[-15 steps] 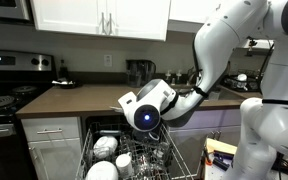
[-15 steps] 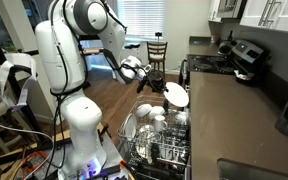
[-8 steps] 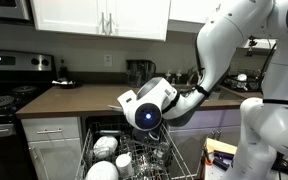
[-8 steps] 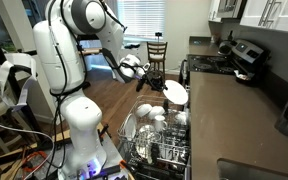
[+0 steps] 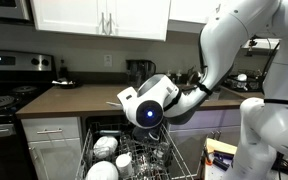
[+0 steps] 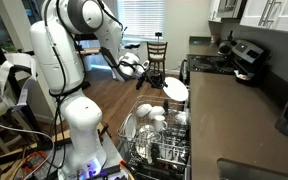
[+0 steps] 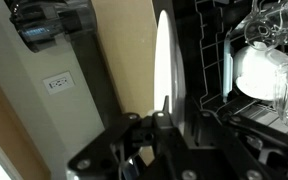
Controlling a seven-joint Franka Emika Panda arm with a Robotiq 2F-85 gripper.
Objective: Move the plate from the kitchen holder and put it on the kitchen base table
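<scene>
My gripper (image 7: 162, 115) is shut on the rim of a white plate (image 7: 162, 60), seen edge-on in the wrist view. In an exterior view the plate (image 6: 176, 90) hangs upright above the pulled-out pale grey wire rack (image 6: 156, 152), right at the edge of the brown countertop (image 6: 239, 120). The gripper (image 6: 160, 82) holds it from the side away from the counter. In an exterior view the wrist (image 5: 146, 106) is over the rack (image 5: 144, 160), in front of the countertop (image 5: 74, 100); the plate (image 5: 123, 98) shows only as a thin edge.
White bowls and cups (image 5: 104, 150) and glasses (image 7: 269, 30) fill the rack. A black stove (image 5: 4, 92) stands at the counter's end. A dark pitcher (image 5: 139, 70) sits at the back of the counter. A chair (image 6: 158, 52) stands far behind.
The gripper and plate have risen slightly above the rack. Nothing else moved.
</scene>
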